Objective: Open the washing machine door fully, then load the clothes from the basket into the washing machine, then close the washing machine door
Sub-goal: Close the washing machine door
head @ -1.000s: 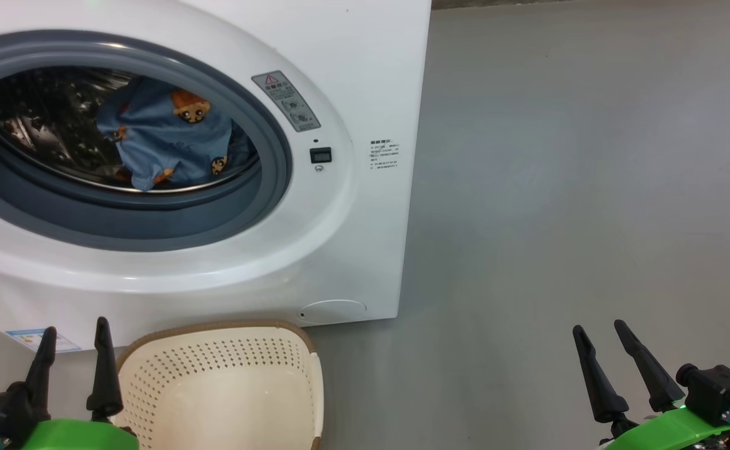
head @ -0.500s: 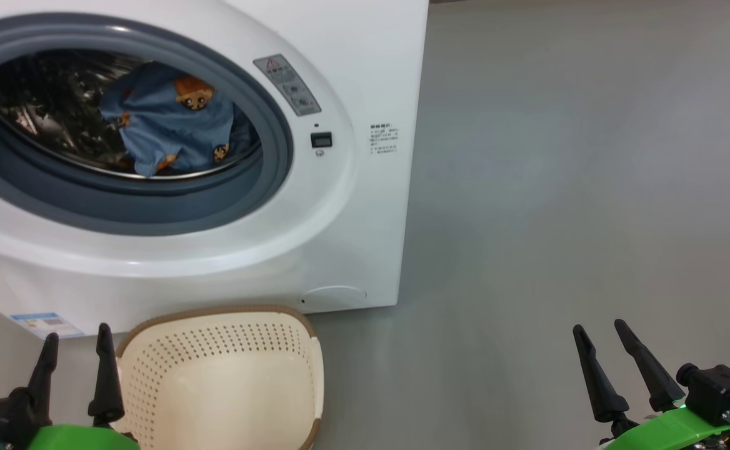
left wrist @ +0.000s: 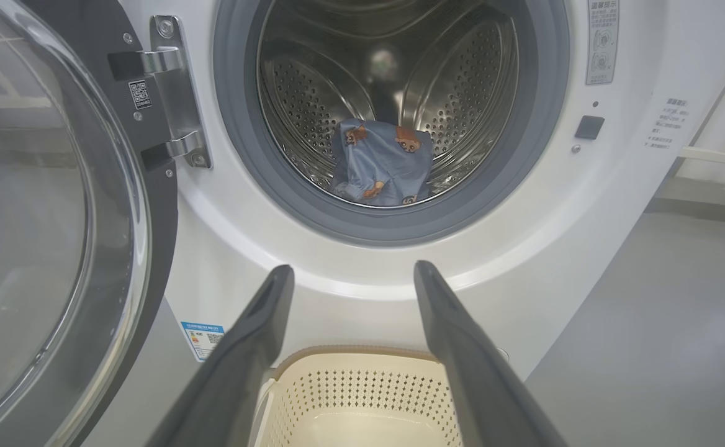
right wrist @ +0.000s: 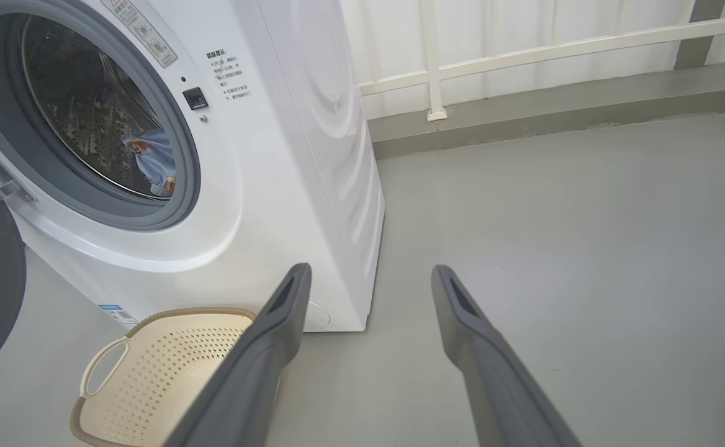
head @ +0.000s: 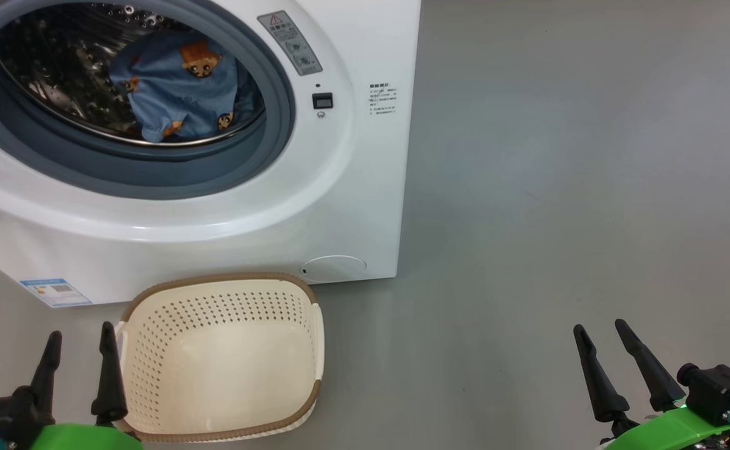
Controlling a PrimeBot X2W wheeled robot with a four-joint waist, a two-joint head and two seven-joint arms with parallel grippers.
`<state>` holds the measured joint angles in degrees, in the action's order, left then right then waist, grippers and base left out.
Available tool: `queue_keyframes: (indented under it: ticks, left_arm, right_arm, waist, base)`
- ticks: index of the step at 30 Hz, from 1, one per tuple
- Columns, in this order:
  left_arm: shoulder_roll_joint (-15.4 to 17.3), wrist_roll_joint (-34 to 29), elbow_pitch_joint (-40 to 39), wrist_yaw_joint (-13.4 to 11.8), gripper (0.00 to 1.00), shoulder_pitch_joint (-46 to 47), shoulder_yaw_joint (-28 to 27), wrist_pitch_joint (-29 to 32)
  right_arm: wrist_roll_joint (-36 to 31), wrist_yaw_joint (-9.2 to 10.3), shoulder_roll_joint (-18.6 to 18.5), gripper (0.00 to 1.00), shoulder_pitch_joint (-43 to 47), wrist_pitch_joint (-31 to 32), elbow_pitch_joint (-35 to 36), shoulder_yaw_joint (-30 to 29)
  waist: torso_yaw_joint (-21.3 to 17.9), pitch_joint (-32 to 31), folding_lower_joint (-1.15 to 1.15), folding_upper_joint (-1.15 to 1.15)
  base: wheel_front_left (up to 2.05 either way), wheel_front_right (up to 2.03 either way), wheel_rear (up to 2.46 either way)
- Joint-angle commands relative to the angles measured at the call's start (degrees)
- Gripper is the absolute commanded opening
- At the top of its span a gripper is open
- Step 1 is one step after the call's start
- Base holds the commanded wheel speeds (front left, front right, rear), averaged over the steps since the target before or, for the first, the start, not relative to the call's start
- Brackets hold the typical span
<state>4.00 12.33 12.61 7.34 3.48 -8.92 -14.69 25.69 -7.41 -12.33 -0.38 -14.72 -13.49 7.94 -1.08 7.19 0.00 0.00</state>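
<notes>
Floor (head: pixel 559 187): grey, spreading across the right half of the head view.

Washer (head: pixel 352 187): white, sitting in the upper left of the head view, its mouth showing uncovered.

Door (left wrist: pixel 58 217): black with a clear bowl, hanging swung wide at the left edge of the left wrist view and hinging on a metal bracket (left wrist: pixel 176 93).

Drum (left wrist: pixel 462 81): perforated steel, showing inside a grey gasket (left wrist: pixel 238 124).

Basket (head: pixel 215 306): cream with a brown rim, sitting on the floor at the lower left, just in front of the washer.

Clothes (head: pixel 177 87): blue with orange-brown figures, lying bunched in the drum at the upper left.

Left gripper (head: pixel 81 330): hovering at the lower left, just beside the basket, jaws standing released and gripping nothing.

Right gripper (head: pixel 599 325): hovering at the lower right over bare floor, jaws likewise spread and gripping nothing.

Blue label (head: pixel 55 292): sitting low on the washer front.
</notes>
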Motion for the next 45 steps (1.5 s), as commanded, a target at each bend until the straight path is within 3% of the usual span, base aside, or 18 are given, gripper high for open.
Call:
queue_keyframes:
  ticks: [1,7,8,27,45]
  left_arm:
    - [1.23,-0.02,-1.61,0.14,1.00,0.68,-1.76,-0.31]
    - [0.94,0.01,-1.70,0.14,1.00,0.67,-2.14,-0.31]
    - [0.40,0.22,-2.01,0.14,1.00,0.45,-2.43,-0.31]
    - [-1.10,2.29,-3.19,0.14,1.00,-3.52,-3.69,-0.31]
    - [-1.12,5.08,-3.93,-0.90,1.00,-5.69,-2.12,-0.31]
  right_arm:
    - [0.01,-0.08,-0.67,1.00,-0.02,-0.28,1.41,1.11]
    - [-0.05,-0.08,-0.75,1.00,-0.05,-0.28,1.31,1.28]
    - [-0.06,-0.08,-1.11,1.00,-0.32,-0.28,1.18,1.76]
    - [0.58,-0.08,-2.96,1.00,-2.82,-0.28,-0.20,6.78]
    - [1.35,-0.08,-3.28,1.00,-5.23,-0.28,-1.53,11.02]
  waist:
    - [0.10,-0.01,0.00,0.00]
    - [1.01,-0.10,0.00,0.00]
    - [3.17,-0.26,0.00,0.00]
    - [14.92,-2.28,0.00,0.00]
    - [23.45,-3.04,0.00,0.00]
  base:
    - [0.00,0.00,0.00]
    - [0.00,0.00,0.00]
    - [0.00,0.00,0.00]
    - [0.00,0.00,0.00]
    - [0.00,0.00,0.00]
